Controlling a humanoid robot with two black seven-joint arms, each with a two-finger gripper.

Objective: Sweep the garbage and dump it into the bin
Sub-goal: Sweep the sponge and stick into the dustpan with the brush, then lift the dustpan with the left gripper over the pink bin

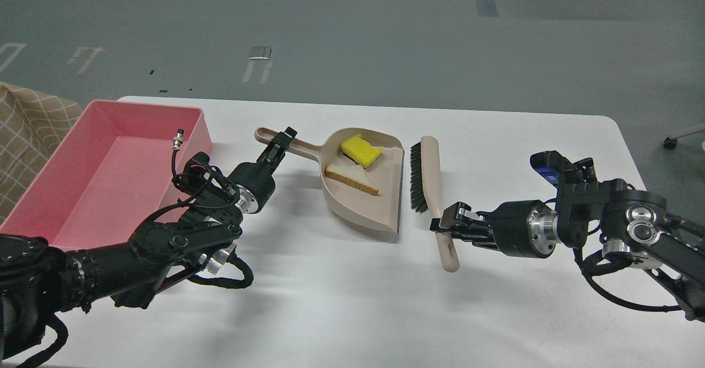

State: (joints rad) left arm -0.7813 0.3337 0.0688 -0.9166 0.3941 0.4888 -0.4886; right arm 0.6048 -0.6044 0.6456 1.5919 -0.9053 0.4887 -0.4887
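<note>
Yellow sponge chunk [361,150] and crusted white bread triangle [352,179] lie in the beige plastic dustpan [380,205]; left gripper [282,143] clamps its handle, right gripper [449,225] clasps the beige brush [432,178].

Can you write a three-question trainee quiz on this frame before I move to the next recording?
1. True or false: the sponge and bread lie in the dustpan.
2. What is the left gripper at? A) brush B) dustpan handle C) bin
3. What lies in the pink bin?

Key
1. True.
2. B; its fingers sit at the handle, the grip unclear.
3. Nothing visible; the right gripper is at the brush handle.
</note>
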